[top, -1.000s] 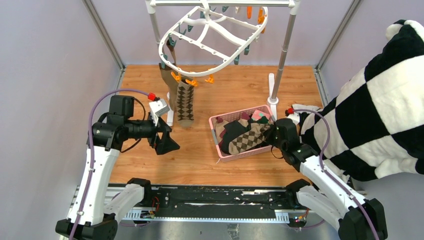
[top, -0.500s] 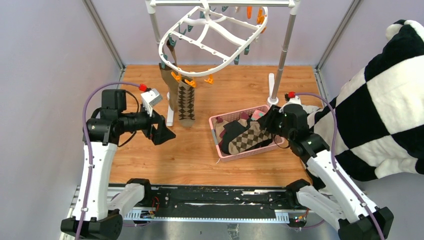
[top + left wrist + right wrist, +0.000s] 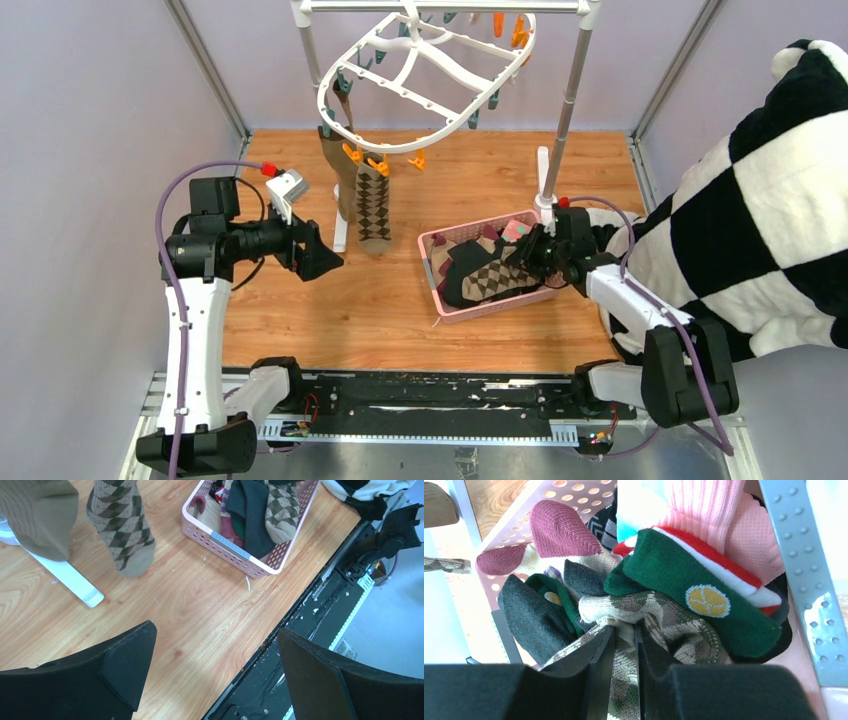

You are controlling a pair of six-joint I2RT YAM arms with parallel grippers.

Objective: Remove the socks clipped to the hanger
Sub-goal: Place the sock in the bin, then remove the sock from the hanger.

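The left gripper (image 3: 318, 258) hangs above the wooden table (image 3: 480, 175), its jaws spread wide with nothing between them. Its wrist view shows this best: both fingers (image 3: 125, 665) frame bare wood. Ahead of it and to its left in that view dangle an olive-brown sock (image 3: 40, 515) and a brown argyle sock (image 3: 122, 525); the argyle toe is just above the wood, beside a white rack foot (image 3: 65, 575). That camera cuts off their tops. Only the overhead view shows both socks, olive-brown (image 3: 335, 175) and argyle (image 3: 372, 205), clipped to the near rim of the white hanger (image 3: 323, 98), above and beyond this gripper.

The right gripper (image 3: 540, 255) is down in the pink basket (image 3: 440, 295). From above its jaws are hidden under the wrist. Its own camera shows the fingers (image 3: 596, 672) nearly together, clamped on beige-and-brown knit that looks like a second argyle sock (image 3: 624, 615), though the fingers cover much of it. Packed round that sock are a green sock (image 3: 694, 580) with red-white bands just right of the fingers, a pink sock (image 3: 704, 510) beyond, and a dark grey sock (image 3: 529, 615) to the left. A checked plush cloth (image 3: 760, 200) lies on this arm's right.
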